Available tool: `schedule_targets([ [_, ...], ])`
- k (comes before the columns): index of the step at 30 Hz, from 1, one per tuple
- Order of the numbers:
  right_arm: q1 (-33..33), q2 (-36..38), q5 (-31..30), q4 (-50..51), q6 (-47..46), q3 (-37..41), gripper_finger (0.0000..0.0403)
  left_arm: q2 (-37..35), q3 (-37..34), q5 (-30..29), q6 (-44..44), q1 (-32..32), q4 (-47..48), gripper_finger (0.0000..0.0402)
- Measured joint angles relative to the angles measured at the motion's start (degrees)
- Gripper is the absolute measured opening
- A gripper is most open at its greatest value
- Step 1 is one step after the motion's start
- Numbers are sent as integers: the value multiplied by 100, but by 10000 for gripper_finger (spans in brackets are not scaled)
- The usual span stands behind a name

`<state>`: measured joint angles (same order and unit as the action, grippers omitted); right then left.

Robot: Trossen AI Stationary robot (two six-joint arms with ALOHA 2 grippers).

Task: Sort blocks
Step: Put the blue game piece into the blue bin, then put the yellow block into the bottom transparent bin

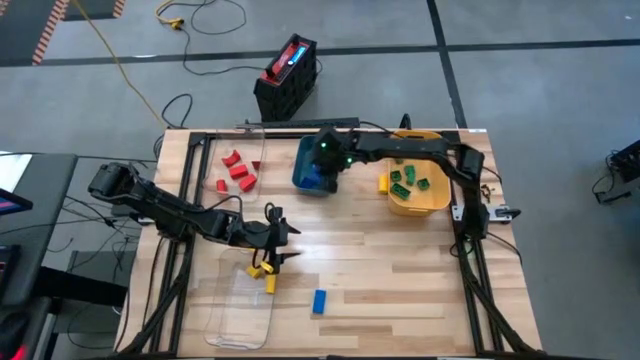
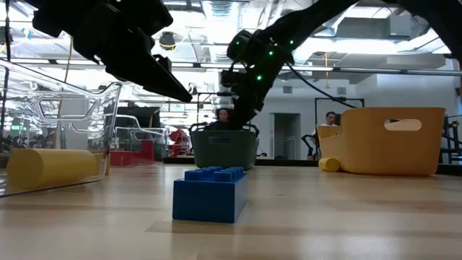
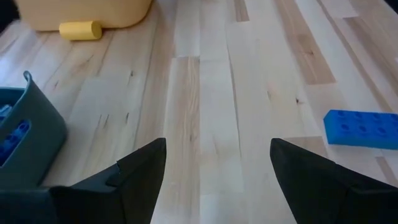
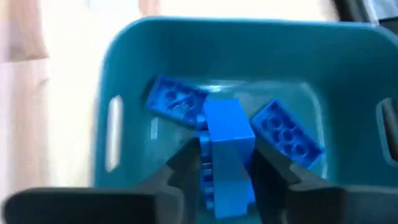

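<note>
My right gripper (image 4: 227, 171) hangs over the teal bin (image 1: 305, 170) and is shut on a blue block (image 4: 225, 140). Other blue blocks (image 4: 287, 132) lie on the bin's floor. My left gripper (image 3: 217, 155) stands open above bare table, left of the middle (image 1: 275, 235), with nothing between its fingers. A loose blue block (image 1: 319, 301) lies flat near the front edge. Yellow blocks (image 1: 265, 275) lie in a clear tray (image 1: 235, 310). Red blocks (image 1: 238, 172) lie in the far left tray. Green blocks (image 1: 408, 178) lie in the yellow bin (image 1: 425, 198). My right gripper has the blue block's two sides (image 4: 208, 155) between its two fingers. The fingers come from above, slanting down into the bin, and lie along the block. The block stands on end in the hold, clear of the bin's floor and above the blocks there.
One yellow block (image 1: 383, 183) lies on the table against the yellow bin's left side. A black crate (image 1: 287, 75) stands on the floor beyond the far edge. Bare wood lies between the bins and the near edge.
</note>
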<state>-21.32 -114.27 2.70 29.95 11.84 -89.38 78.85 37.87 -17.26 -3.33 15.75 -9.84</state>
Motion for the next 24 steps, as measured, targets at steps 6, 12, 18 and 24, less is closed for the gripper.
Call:
schedule_targets([
  [6,-60,495,195,548,52,-4,227,0,0,-2,95,0,-13,280],
  [12,-143,1001,13,2133,939,-3,269,-2,0,-2,113,-1,-22,280],
  [18,-90,840,-508,3385,1116,4,271,-2,0,-2,218,-2,-24,280],
  [24,-179,435,-564,3841,1213,1,273,-2,0,5,264,-2,-21,280],
])
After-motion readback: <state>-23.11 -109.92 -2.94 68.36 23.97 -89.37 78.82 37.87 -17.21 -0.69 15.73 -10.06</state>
